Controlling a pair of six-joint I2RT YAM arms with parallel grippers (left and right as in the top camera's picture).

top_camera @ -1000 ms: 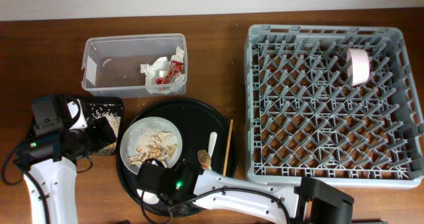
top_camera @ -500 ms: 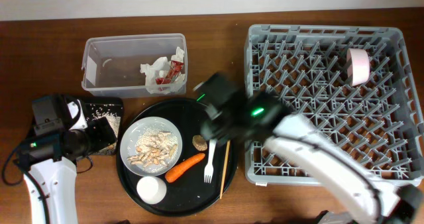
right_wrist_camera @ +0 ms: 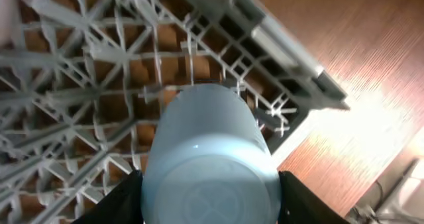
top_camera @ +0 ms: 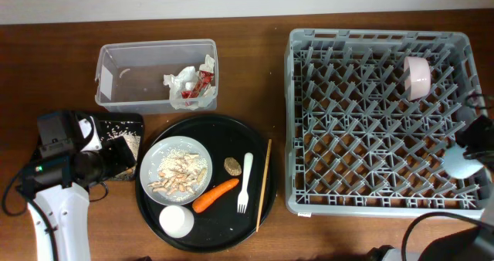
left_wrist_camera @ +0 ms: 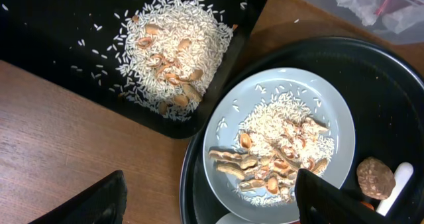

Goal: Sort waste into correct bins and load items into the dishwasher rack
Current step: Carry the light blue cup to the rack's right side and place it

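My right gripper (top_camera: 468, 157) is shut on a pale blue cup (right_wrist_camera: 209, 164), held bottom-up over the right edge of the grey dishwasher rack (top_camera: 370, 207). A pink cup (top_camera: 417, 77) stands in the rack's far right. My left gripper (left_wrist_camera: 212, 204) is open and empty, hovering over the black bin left of the round black tray (top_camera: 231, 137). The tray holds a plate (top_camera: 154, 157) of rice and scraps, a carrot (top_camera: 215, 195), a white fork (top_camera: 245, 182), a chopstick (top_camera: 265, 184), a white bowl (top_camera: 177, 221) and a brown lump (top_camera: 231, 166).
A clear bin (top_camera: 123, 60) with crumpled wrappers (top_camera: 189, 83) stands at the back left. A black rectangular bin (left_wrist_camera: 66, 38) with rice and peanut scraps sits left of the round tray. The table edge runs in front of the rack.
My right arm has swung from the front of the round tray across to the rack's right side and now holds the pale blue cup. The left arm has not moved.
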